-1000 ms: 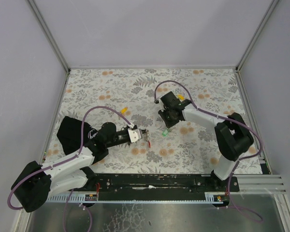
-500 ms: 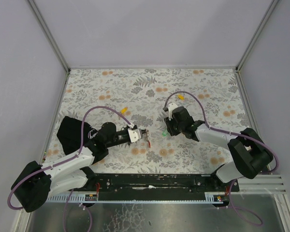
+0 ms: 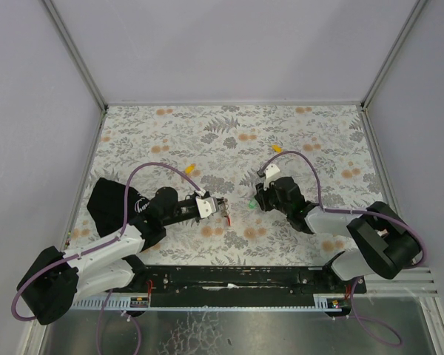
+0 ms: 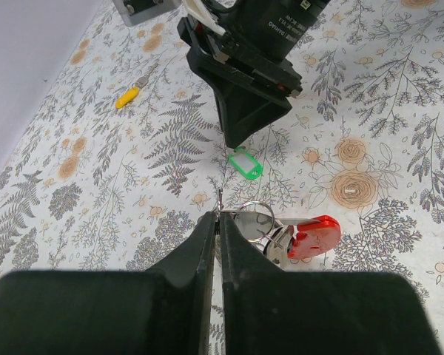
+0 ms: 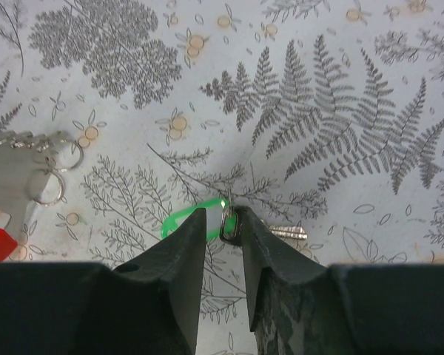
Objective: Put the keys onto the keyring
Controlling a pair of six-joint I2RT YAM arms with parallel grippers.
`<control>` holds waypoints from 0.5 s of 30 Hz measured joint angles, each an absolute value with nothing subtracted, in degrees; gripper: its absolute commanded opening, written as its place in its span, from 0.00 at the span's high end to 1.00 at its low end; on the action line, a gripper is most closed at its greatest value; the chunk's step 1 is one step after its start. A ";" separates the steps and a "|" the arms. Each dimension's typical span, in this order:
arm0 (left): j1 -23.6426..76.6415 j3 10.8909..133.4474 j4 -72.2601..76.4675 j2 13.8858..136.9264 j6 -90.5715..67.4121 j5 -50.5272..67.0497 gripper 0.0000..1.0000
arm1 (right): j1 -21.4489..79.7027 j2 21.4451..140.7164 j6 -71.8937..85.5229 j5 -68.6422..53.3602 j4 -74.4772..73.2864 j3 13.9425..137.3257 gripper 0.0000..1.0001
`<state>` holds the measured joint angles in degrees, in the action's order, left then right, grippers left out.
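The keyring (image 4: 316, 235) is pinched by the closed left gripper (image 4: 217, 218), and the green key (image 5: 176, 222) is set between the fingers of the right gripper (image 5: 223, 218), but a grip cannot be told

White lettering on the right arm's black housing (image 4: 281, 26) is upside down and unreadable.

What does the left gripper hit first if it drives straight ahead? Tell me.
Probably the right gripper, its jaws down at the green key just ahead of the left gripper. Height is unclear, so the key could come first.
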<state>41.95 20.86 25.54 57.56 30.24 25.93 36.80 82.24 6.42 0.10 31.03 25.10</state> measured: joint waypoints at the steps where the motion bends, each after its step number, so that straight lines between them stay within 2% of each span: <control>1: 41.93 20.86 25.54 57.56 30.24 25.93 1.00 | 36.80 82.28 6.39 0.32 32.14 24.99 0.68; 15: 41.93 20.86 25.54 57.56 30.24 25.96 1.00 | 36.82 87.46 6.39 0.97 39.88 24.01 0.74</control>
